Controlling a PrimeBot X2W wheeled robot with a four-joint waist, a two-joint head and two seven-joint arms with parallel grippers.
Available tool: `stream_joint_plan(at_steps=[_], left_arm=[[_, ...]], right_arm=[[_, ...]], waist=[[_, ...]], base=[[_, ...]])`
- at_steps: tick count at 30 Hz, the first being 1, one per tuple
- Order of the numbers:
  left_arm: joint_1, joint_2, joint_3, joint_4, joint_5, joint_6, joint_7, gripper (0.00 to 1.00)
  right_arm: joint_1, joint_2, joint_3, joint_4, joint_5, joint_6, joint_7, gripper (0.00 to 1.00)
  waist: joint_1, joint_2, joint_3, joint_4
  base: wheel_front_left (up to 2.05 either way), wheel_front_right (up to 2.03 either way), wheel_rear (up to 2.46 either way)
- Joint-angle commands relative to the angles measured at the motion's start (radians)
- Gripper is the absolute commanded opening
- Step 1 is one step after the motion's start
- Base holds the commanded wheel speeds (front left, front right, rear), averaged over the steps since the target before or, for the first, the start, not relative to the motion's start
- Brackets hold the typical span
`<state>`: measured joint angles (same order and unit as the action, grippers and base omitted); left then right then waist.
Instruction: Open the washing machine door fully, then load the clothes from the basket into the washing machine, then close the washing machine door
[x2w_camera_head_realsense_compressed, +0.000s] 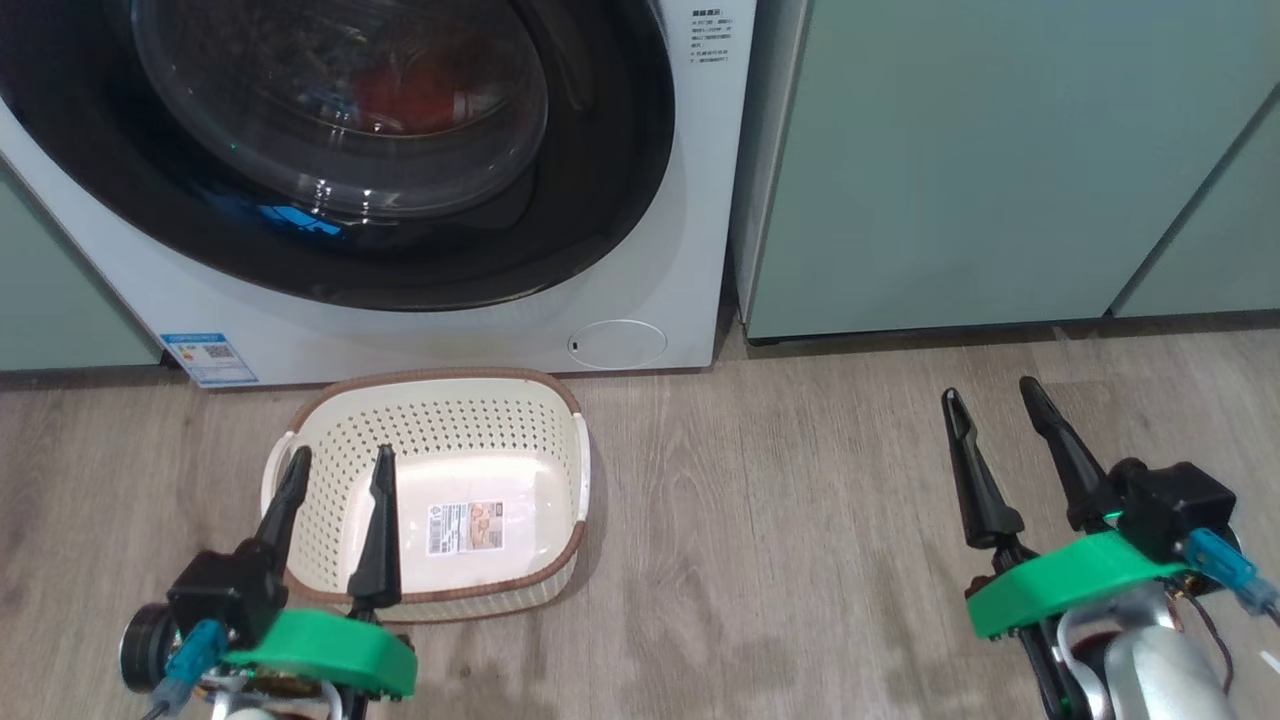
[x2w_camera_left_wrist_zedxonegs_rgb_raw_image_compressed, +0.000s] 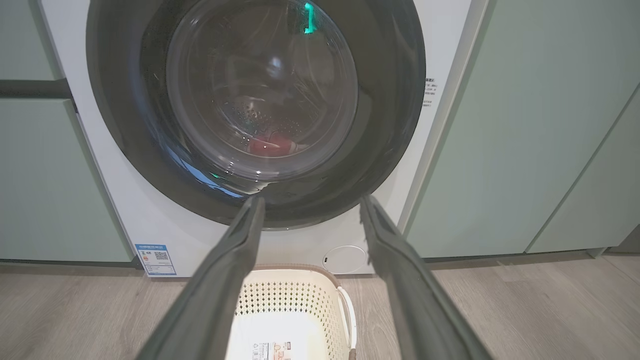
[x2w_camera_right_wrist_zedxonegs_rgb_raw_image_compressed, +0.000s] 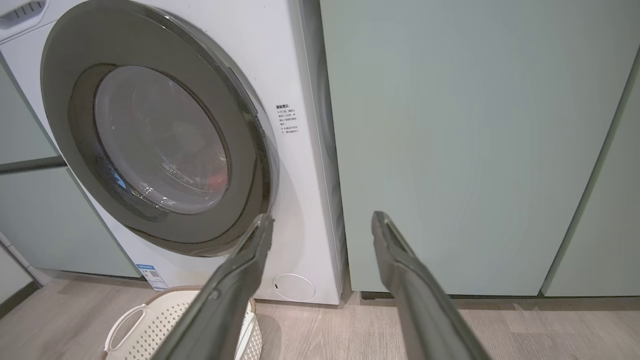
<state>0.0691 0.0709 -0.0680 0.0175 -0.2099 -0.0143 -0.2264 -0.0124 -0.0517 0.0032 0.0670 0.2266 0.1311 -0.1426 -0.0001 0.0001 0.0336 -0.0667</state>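
A: Where is the garment sitting now?

B: The clothes (x2w_camera_left_wrist_zedxonegs_rgb_raw_image_compressed: 272, 146) are lying inside the drum, showing as a red patch through the glass bowl of the washing machine door (x2w_camera_head_realsense_compressed: 330, 130). The basket (x2w_camera_head_realsense_compressed: 430, 376) is sitting on the wooden floor (x2w_camera_head_realsense_compressed: 780, 520) just in front of the washing machine (x2w_camera_head_realsense_compressed: 690, 250), holding nothing but its paper label (x2w_camera_head_realsense_compressed: 465, 527).

A: And the tools?

B: Both are hanging with their fingers spread apart, gripping nothing. The left tool (x2w_camera_head_realsense_compressed: 341, 458) is hovering over the basket's near side and pointing at the door, which is lying ahead of it and higher up. The right tool (x2w_camera_head_realsense_compressed: 991, 390) is pointing at the pale green cabinets (x2w_camera_head_realsense_compressed: 1000, 150), well apart to the right of the machine.

A: So which arm is standing nearer?

B: The left one, I'm judging. If the door is needing a last push, the left is facing the black ring squarely, while the right would be reaching across.

A: Is the door latching properly?

B: It's looking flush against the front in the right wrist view, but I'm not making out a catch or a handle. The head view is cutting off the door's top and left edge, and reflections are blurring the garment.
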Motion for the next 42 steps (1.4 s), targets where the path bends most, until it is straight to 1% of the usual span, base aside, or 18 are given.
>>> stream_joint_plan(at_steps=[1, 19, 36, 37, 40, 42], left_arm=[[-0.021, 0.015, 0.025, -0.039, 0.003, 0.004, 0.001, 1.00], [-0.032, 0.025, 0.014, -0.038, 0.000, 0.015, -0.004, 1.00], [-0.040, 0.030, 0.004, -0.031, -0.007, 0.026, -0.011, 1.00], [-0.001, 0.017, -0.027, 0.000, -0.004, 0.019, -0.004, 0.00], [0.000, 0.015, -0.027, 0.019, -0.005, 0.017, -0.002, 0.00], [-0.001, 0.014, -0.026, 0.020, -0.026, 0.015, 0.001, 0.00]], right_arm=[[-0.016, 0.001, 0.018, -0.045, -0.012, 0.000, 0.004, 1.00], [-0.007, 0.001, -0.003, -0.085, -0.050, 0.000, 0.036, 1.00], [-0.008, 0.001, -0.006, -0.085, -0.043, 0.000, 0.038, 1.00], [0.006, 0.001, -0.026, -0.048, -0.043, 0.000, 0.037, 0.00], [0.007, 0.001, -0.024, -0.030, -0.041, 0.000, 0.036, 0.00], [0.009, 0.001, -0.022, -0.031, -0.020, 0.000, 0.036, 0.00]], waist=[[0.0001, -0.0001, 0.002, 0.000], [0.0001, -0.0001, 0.018, 0.010], [0.0001, -0.0001, 0.023, 0.013], [0.0001, -0.0001, 0.023, 0.013], [0.0001, -0.0001, 0.024, 0.013], [0.0001, -0.0001, 0.023, 0.014]], base=[[0.00, 0.00, 0.00], [0.00, 0.00, 0.00], [0.00, 0.00, 0.00], [0.00, 0.00, 0.00], [0.00, 0.00, 0.00], [0.00, 0.00, 0.00]])
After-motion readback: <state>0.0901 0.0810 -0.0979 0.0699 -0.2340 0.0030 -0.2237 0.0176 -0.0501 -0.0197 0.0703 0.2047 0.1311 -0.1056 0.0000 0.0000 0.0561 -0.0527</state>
